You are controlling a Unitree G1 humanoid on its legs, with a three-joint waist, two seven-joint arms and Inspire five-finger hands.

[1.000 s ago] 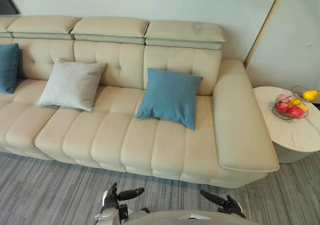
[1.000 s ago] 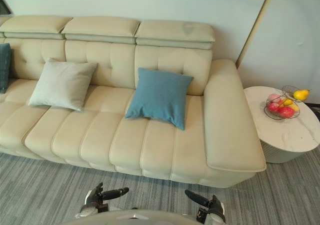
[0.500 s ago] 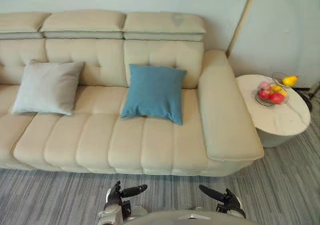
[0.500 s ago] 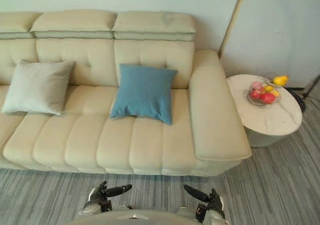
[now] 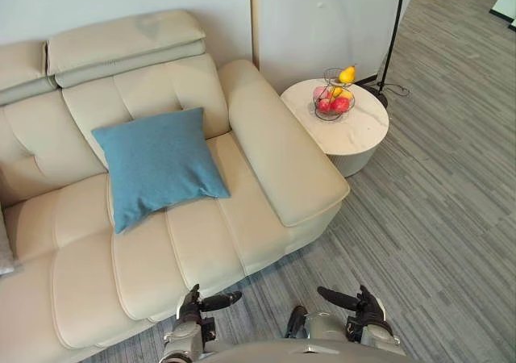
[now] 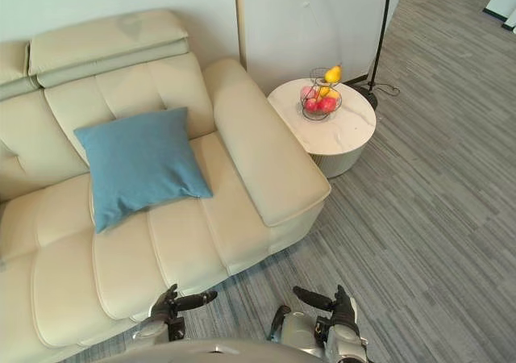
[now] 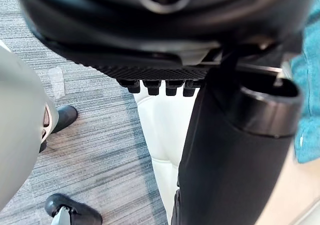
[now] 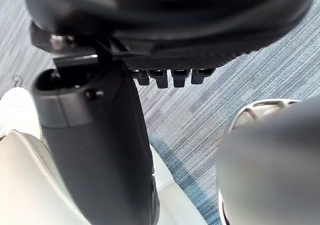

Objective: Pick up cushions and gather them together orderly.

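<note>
**Robot stands before a cream sofa, hands empty, one blue cushion ahead**

Seen from the robot's head, a cream sofa (image 5: 282, 165) fills the left side of the scene. A square blue cushion (image 5: 157, 165) rests on the seat, leaning back against the backrest, just beside the wide armrest. At the far left edge, a sliver of a pale grey cushion (image 5: 3, 250) shows on the same seat, well apart from the blue one. Past the armrest stands a round white table (image 5: 363, 133) carrying a wire fruit basket (image 5: 332, 101).

The left hand (image 5: 192, 308) and right hand (image 5: 367, 308) hang low over the grey carpet (image 5: 435, 210) in front of the sofa, well short of the cushion. Each wrist view shows that hand's fingers (image 7: 150, 87) (image 8: 180, 76) lined up in a row and foreshortened, with the thumb held out apart. They look straight and hold nothing.

The step in hand appears to be a turn to the right, away from the blue cushion. To pick it up well, the robot would likely need to step closer and face the cushion squarely, since neither hand can reach it from here. A soft cushion will sag, so taking it by two opposite edges with both hands should hold it best. Lifting it clear of the seat before carrying it toward the grey cushion would avoid dragging. Standing it against the backrest just beside the grey one would keep the row tidy.
</note>
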